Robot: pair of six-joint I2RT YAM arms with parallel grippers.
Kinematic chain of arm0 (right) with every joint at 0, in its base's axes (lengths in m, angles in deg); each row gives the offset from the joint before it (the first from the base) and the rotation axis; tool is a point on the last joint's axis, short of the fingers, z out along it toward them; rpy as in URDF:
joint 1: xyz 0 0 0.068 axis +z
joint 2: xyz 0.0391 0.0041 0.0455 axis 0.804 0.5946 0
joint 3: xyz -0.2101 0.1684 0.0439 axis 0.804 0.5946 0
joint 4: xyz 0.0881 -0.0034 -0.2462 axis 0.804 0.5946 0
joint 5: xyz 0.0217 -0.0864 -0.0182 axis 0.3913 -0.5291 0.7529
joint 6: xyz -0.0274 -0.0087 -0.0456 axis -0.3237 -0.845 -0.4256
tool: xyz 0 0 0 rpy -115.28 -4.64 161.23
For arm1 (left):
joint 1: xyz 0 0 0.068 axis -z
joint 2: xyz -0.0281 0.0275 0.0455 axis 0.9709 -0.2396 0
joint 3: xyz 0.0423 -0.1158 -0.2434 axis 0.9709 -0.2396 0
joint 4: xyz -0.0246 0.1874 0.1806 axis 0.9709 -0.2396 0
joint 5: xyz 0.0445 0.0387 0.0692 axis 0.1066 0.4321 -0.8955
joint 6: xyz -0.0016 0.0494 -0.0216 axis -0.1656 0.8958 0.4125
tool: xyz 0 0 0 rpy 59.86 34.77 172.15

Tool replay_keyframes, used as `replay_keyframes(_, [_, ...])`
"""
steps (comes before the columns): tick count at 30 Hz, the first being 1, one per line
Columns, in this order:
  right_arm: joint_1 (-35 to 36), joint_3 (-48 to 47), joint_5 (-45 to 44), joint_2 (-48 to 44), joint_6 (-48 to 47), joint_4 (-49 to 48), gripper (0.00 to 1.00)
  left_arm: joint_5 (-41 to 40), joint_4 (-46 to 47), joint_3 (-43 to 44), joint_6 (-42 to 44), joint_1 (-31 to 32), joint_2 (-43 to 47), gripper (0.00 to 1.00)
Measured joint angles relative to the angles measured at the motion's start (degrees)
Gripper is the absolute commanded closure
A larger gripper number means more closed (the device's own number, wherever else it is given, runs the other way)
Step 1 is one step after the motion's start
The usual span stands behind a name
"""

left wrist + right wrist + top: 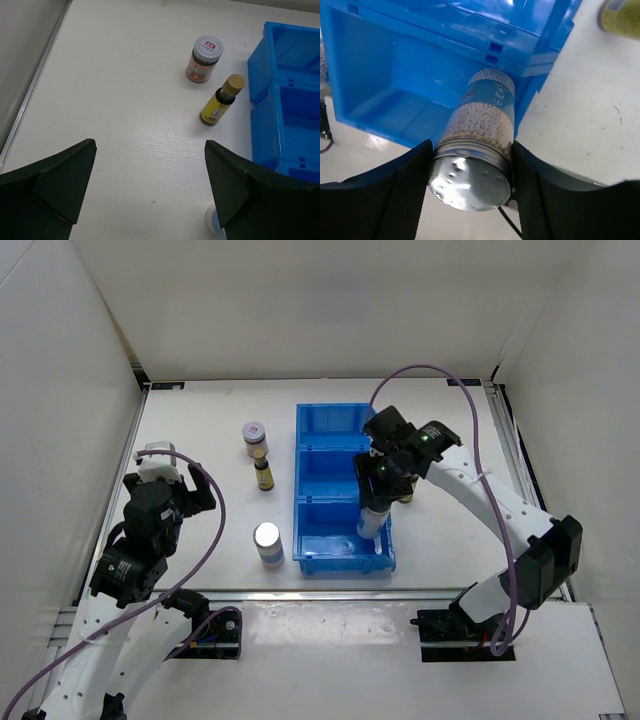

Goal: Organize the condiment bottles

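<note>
Item: silver-topped cylinder (482, 115), clamped at its cap by the right gripper (471, 172). Its long axis is near upright, base down over the nearest compartment of the blue bin (297, 490), close to the bin's right wall. Whether the base clears the rim cannot be made out. The left gripper (150, 190) has its jaws wide and empty, left of the bin. It is the nearer arm to the jar (204, 59), dark bottle (220, 100) and second cylinder (267, 542).

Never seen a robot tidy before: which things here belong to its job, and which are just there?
Job: held shaker, standing shaker, brown bottle, squat jar, blue bin.
Just there: white table.
</note>
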Motion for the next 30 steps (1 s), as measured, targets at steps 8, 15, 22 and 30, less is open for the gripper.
replay_keyframes(8, [0.5, 1.4, -0.9, 1.7, 0.0, -4.9, 0.99, 0.0, -0.1, 0.0, 0.0, 0.0, -0.8, 0.0])
replay_keyframes(15, [0.8, 5.3, -1.0, 4.2, 0.0, -7.9, 0.99, 0.0, -0.1, 0.0, 0.0, 0.0, -1.2, 0.0])
replay_keyframes(22, [1.5, 7.1, -2.2, 6.0, 0.3, -9.0, 0.45, 0.0, -0.2, 0.0, -0.1, 0.0, -1.6, 0.0])
replay_keyframes(30, [5.0, 1.1, -8.5, 3.6, 0.7, -6.9, 0.01, 4.0, 0.1, 0.1, -2.1, 0.0, -4.7, 0.0])
